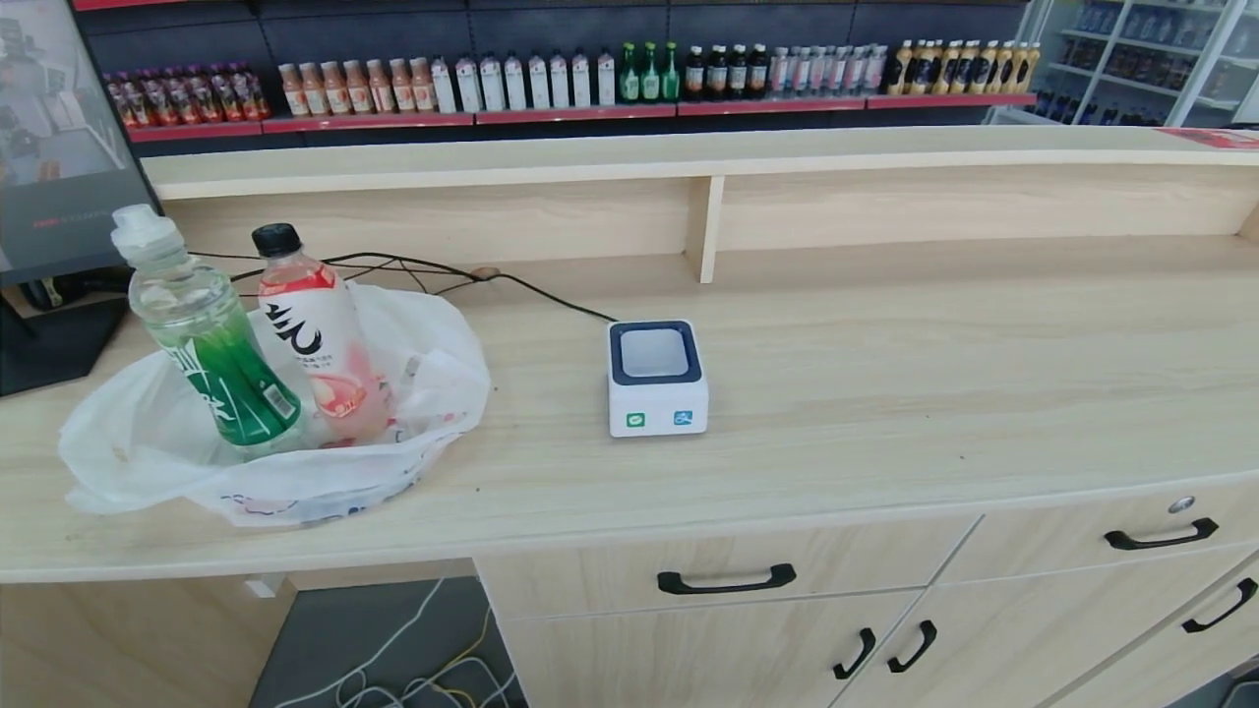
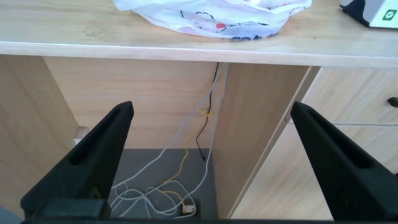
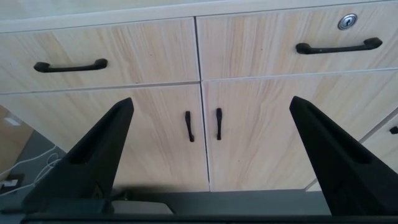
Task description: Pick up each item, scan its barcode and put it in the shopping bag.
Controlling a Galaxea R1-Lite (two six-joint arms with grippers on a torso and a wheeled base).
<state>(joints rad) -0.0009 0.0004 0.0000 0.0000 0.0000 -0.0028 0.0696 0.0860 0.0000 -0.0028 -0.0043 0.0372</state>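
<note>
- White plastic shopping bag (image 1: 138,442) sits on the robot's left end of the pale wood counter (image 1: 885,374), mouth open and slack.
- In the bag: clear bottle with green label and pale cap (image 1: 211,364) and pink-labelled bottle with black cap (image 1: 325,344). They stand side by side and look to be touching, both leaning a little.
- White box scanner with dark blue rim (image 1: 657,379) is on the counter, just to the right of the bag, window facing up, with nothing over it.
- Left gripper (image 2: 211,112): fingers wide apart, holding nothing. It sits above counter height, in front of the edge, facing the open bay with loose cables (image 2: 168,186); the bag's bottom edge is at the top of its view.
- Right gripper (image 3: 211,112): fingers wide apart, holding nothing. It sits above counter height, in front of the wood drawer fronts with black handles (image 3: 69,65).
- Step, as I judge it: the two bottles in sight are both bagged and both arms are parked in front of the counter, so the pick-scan-bag cycle looks finished or between items.
- Next move, if another item turns up: bring an arm in over the counter first, then grasp the body, turn the barcode to the scanner window and lower it into the bag.
- Risk: the bag is slack and the bottles lean, so another drop-in could tip them.
</note>
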